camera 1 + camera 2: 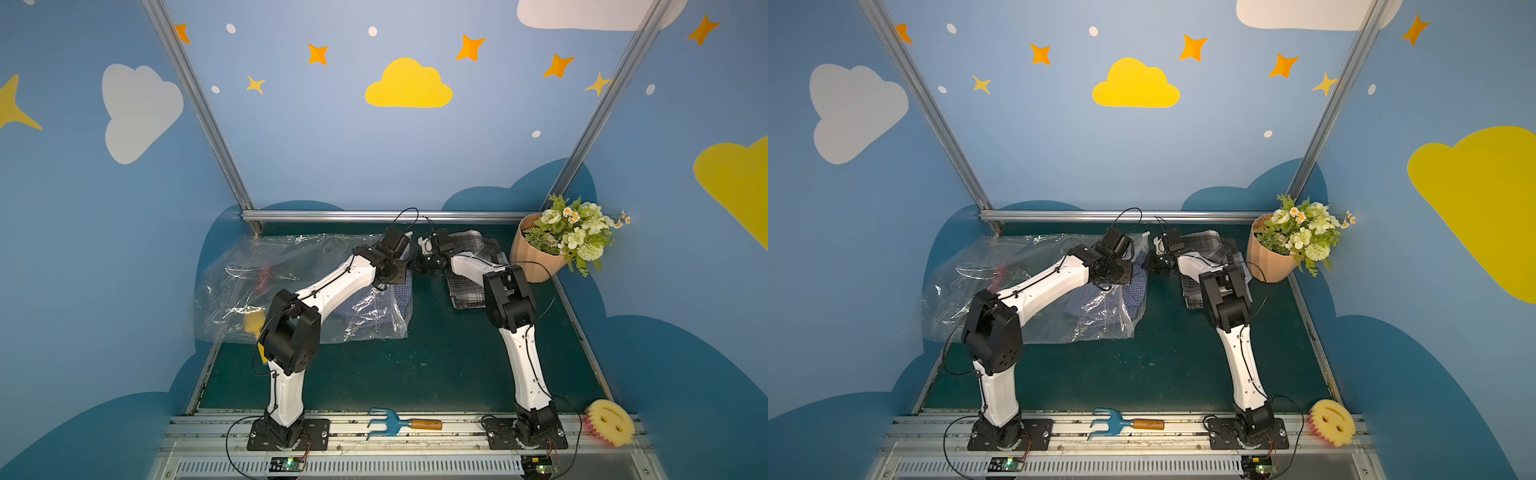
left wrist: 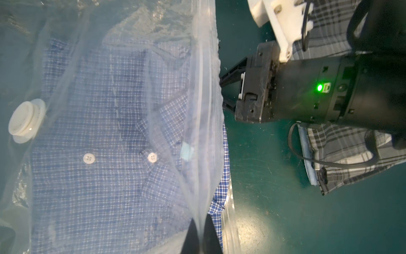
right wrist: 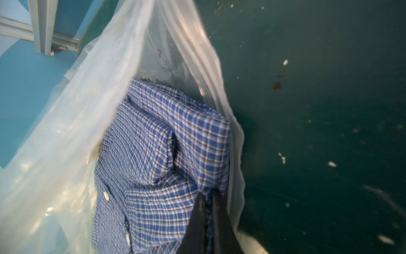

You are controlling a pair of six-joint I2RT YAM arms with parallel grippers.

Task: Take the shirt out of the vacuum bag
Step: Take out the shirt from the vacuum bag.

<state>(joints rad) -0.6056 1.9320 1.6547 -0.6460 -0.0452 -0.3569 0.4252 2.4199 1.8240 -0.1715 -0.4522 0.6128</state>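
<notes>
The vacuum bag (image 1: 291, 266) (image 1: 1000, 270), clear and crinkly, lies at the back left of the green mat with its open zip edge facing right. Its round white valve (image 2: 26, 121) shows in the left wrist view. The shirt (image 1: 370, 309) (image 1: 1096, 301) (image 2: 109, 132), blue checked with white buttons, lies inside near the mouth, one fold poking past the edge. My left gripper (image 2: 198, 233) is shut on the bag's upper film at the mouth. My right gripper (image 3: 208, 202) (image 1: 415, 266) reaches into the opening and is shut on a bunched fold of the shirt (image 3: 164, 143).
A grey plaid cloth (image 1: 473, 270) lies under the right arm. A tan pot of flowers (image 1: 536, 253) stands at the back right. A blue hand rake (image 1: 386, 422) and a yellow smiley sponge (image 1: 611, 422) rest on the front rail. Something red (image 1: 264, 276) shows through the bag.
</notes>
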